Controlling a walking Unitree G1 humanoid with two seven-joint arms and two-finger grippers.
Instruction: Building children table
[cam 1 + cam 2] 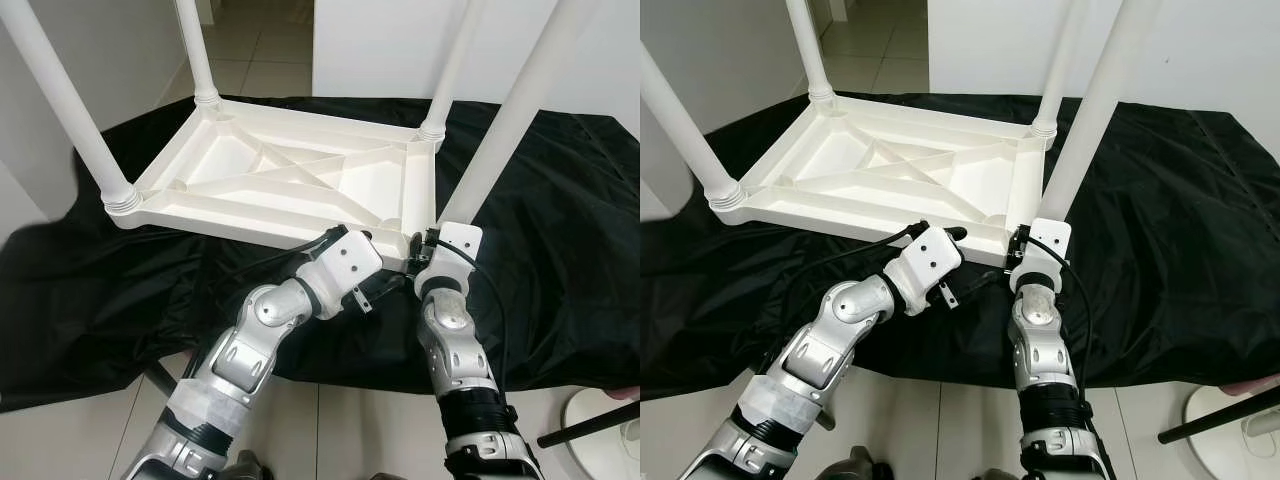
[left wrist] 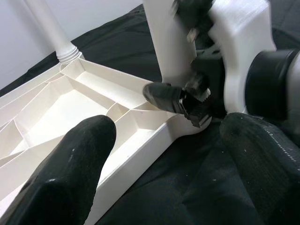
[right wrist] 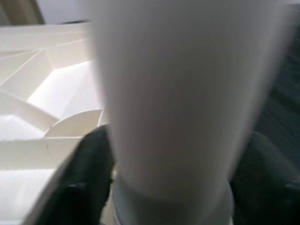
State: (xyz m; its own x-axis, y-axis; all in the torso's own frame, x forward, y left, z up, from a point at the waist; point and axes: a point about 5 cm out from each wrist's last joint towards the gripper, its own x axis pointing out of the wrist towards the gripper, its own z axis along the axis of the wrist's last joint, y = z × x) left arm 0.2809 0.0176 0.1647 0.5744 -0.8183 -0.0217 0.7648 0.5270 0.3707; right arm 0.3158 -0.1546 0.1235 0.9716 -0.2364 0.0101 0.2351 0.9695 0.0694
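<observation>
Left eye view: right hand on near-right leg, table upside down

Left eye view: white plastic table upside down on black cloth, cloth spread over a work table on tiled floor. Ribbed underside facing up. Four white legs up from the corners: near-left leg, far-left leg, far-right leg, near-right leg tilted, leaning up and to the right.

Right hand at base of near-right leg, at the table's near-right corner. Right wrist view: black fingers on both sides of the leg, open around it just above its collar. Blurred up close.

Left hand just beside that same corner, low over the cloth at the table's near edge. Left wrist view: fingers spread wide, one over the table rim, the other over the cloth; nothing between them. Right hand's black fingertip against the leg base seen ahead.

Bottom right of left eye view: white round base on the floor, dark rod across it.
</observation>
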